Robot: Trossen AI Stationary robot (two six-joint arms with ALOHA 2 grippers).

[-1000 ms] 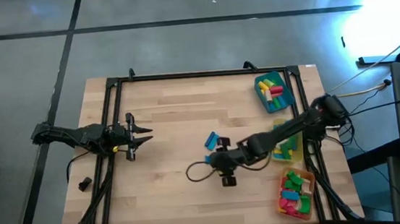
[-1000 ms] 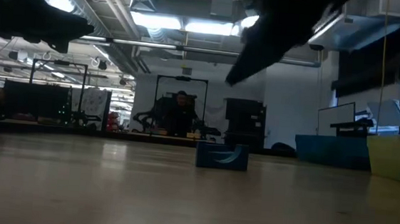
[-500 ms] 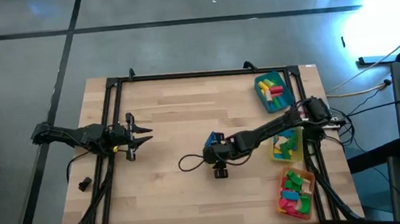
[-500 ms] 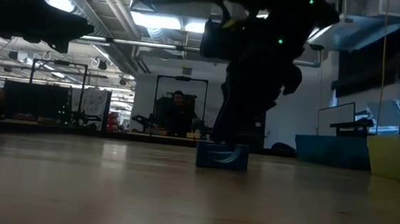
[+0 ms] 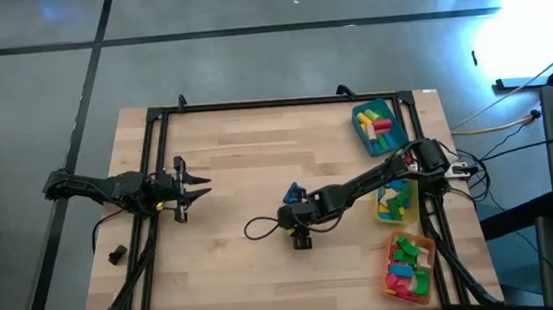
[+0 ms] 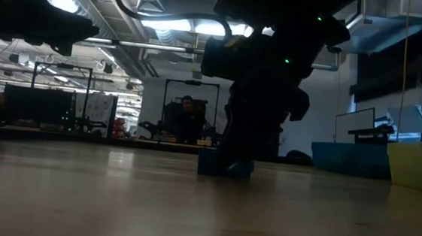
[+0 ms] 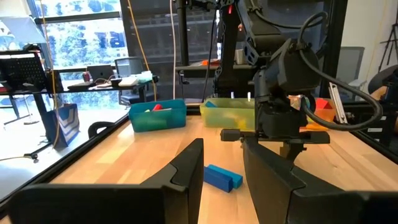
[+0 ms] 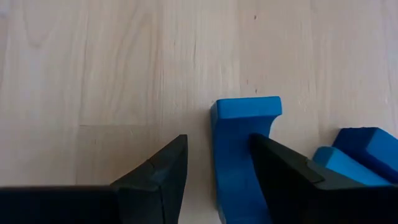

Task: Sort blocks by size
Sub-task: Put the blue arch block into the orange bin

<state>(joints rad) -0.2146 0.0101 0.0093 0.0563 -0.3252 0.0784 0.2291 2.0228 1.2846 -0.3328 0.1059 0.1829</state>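
A blue arch-shaped block [image 8: 239,134] lies flat on the table near its middle, and it also shows in the high view [image 5: 291,190]. A second blue block [image 8: 357,155] lies right beside it. My right gripper [image 8: 221,146] is open and low over the table, pointing down, one finger on each side of the arch block. It shows as a dark mass in the low view [image 6: 227,153]. My left gripper [image 5: 196,190] is open and empty above the table's left part, and the blue blocks [image 7: 222,176] lie ahead of it. My right gripper stands astride the arch block from above. One finger [image 8: 273,165] overlaps the block's notched side [image 8: 264,127], and I cannot tell whether it touches. The other finger [image 8: 168,168] is clear of the block's straight side. The block lies flat on the table.
A teal tray [image 5: 363,132], a yellow tray [image 5: 413,203] and an orange tray [image 5: 427,252] with sorted blocks stand along the table's right edge. A small dark lump [image 5: 117,254] lies near the left front corner. Bare wood lies between the two arms.
My right gripper has gone toward the table's left edge and down, until its open fingers stand around the blue arch block. The left arm has kept still.
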